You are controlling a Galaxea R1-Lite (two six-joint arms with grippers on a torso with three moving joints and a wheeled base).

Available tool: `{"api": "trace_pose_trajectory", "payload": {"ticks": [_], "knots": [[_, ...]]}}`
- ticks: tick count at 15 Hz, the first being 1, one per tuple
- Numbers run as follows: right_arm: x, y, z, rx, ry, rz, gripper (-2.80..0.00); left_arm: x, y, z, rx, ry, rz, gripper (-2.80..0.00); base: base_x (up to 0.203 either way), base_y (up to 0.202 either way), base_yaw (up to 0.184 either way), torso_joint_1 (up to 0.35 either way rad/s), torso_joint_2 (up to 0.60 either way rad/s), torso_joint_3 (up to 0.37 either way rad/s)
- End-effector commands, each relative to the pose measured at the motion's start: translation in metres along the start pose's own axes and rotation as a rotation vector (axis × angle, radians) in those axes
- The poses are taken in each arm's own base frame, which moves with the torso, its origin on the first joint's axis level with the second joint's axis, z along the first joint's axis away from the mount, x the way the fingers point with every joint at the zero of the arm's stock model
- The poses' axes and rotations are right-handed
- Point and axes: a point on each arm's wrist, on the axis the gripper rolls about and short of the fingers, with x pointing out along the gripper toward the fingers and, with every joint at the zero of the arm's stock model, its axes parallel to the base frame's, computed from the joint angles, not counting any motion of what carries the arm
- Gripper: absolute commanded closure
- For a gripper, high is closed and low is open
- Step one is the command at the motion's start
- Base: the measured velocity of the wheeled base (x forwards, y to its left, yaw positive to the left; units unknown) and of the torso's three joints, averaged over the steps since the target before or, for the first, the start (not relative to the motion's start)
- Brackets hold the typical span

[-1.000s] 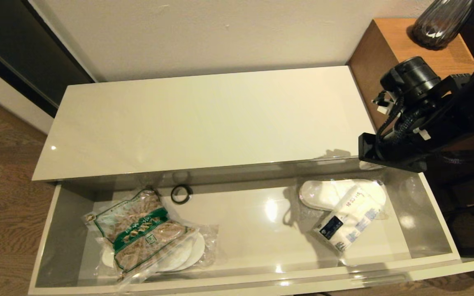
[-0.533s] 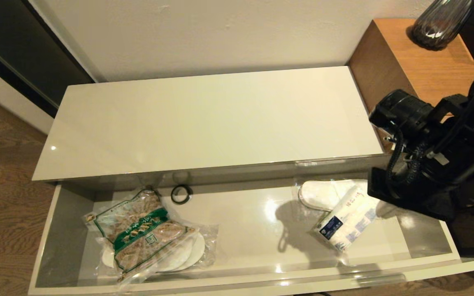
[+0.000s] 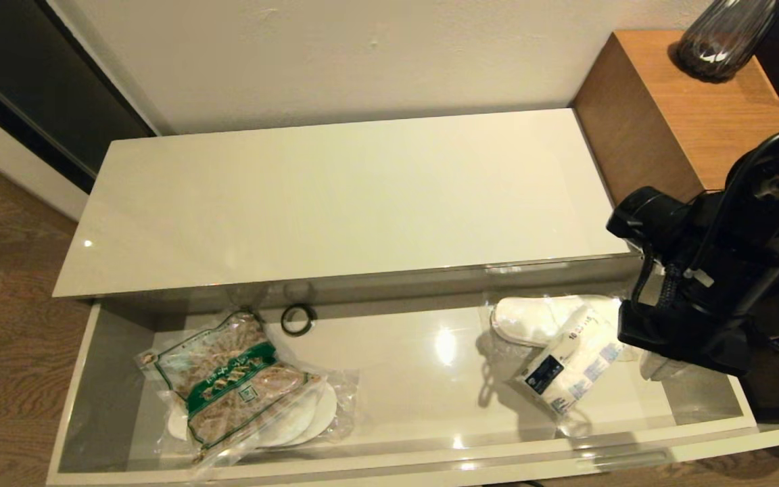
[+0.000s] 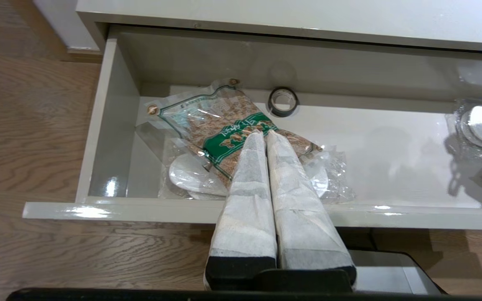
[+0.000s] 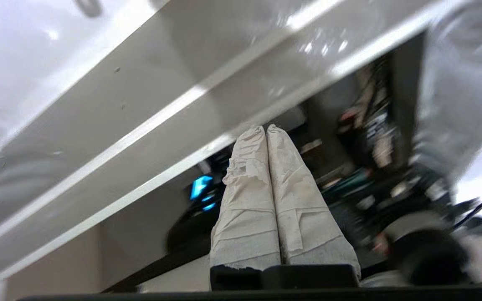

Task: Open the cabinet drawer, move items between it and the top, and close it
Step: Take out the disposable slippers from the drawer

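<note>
Digits that look like "10" are printed on the white tissue pack (image 3: 571, 364) near the right end of the cabinet drawer (image 3: 700, 429); the food bag's (image 3: 237, 387) green label cannot be read

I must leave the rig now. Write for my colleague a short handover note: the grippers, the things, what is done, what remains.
Left gripper: shut, empty, parked in front of the open drawer.
Right gripper: shut, empty, at the drawer's right end.
Cabinet drawer: pulled fully open.
Food bag: inside at the left, lying on one wrapped slipper pair.
Second slipper pair: inside at the right, under the tissue pack.
Black ring: by the back wall.
Top: holds nothing.
Done: drawer opened. Left: move items, close drawer.
</note>
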Motion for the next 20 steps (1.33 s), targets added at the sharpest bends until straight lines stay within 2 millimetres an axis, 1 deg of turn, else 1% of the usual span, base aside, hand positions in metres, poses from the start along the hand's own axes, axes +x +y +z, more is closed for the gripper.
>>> {"api": "trace_pose_trajectory", "payload": {"ticks": [1,4,6,8,12,13,15,17,20], "knots": [[0.007,0.000,0.006,-0.019,-0.025,-0.008,0.00,0.000,0.000,0.000,-0.001,0.001,0.000,0.00,0.000,0.000,0.000,0.000,0.00,0.000],[0.013,0.007,0.013,-0.002,-0.110,0.025,0.00,0.000,0.000,0.000,-0.001,0.001,0.000,0.00,0.000,0.000,0.000,0.000,0.00,0.000],[0.015,0.009,0.009,-0.011,-0.161,-0.024,0.00,0.000,0.000,0.000,-0.001,0.001,0.001,0.00,0.000,0.000,0.000,0.000,0.00,0.000],[0.029,0.008,0.001,-0.019,-0.172,-0.056,0.00,0.000,0.000,0.000,-0.001,0.001,0.000,0.00,0.000,0.000,0.000,0.000,0.00,0.000],[0.071,-0.003,-0.033,-0.021,-0.158,-0.099,0.00,0.000,0.000,0.000,-0.001,0.001,-0.001,0.00,0.000,0.000,0.000,0.000,0.00,0.000],[0.079,-0.003,-0.037,-0.006,-0.179,-0.087,0.00,0.000,0.000,0.000,-0.001,0.001,0.001,0.00,0.000,0.000,0.000,0.000,0.00,0.000],[0.090,0.004,-0.036,0.007,-0.200,-0.069,0.00,0.000,0.000,0.000,-0.001,0.001,0.001,0.00,0.000,0.000,0.000,0.000,0.00,0.000],[0.109,0.015,-0.031,0.000,-0.208,-0.062,0.00,0.000,0.000,0.000,-0.001,0.001,-0.001,0.00,0.000,0.000,0.000,0.000,0.00,0.000],[0.131,0.030,-0.021,-0.044,-0.258,-0.032,0.00,0.000,0.000,0.000,-0.001,0.001,0.001,0.00,0.000,0.000,0.000,0.000,0.00,0.000]]}}
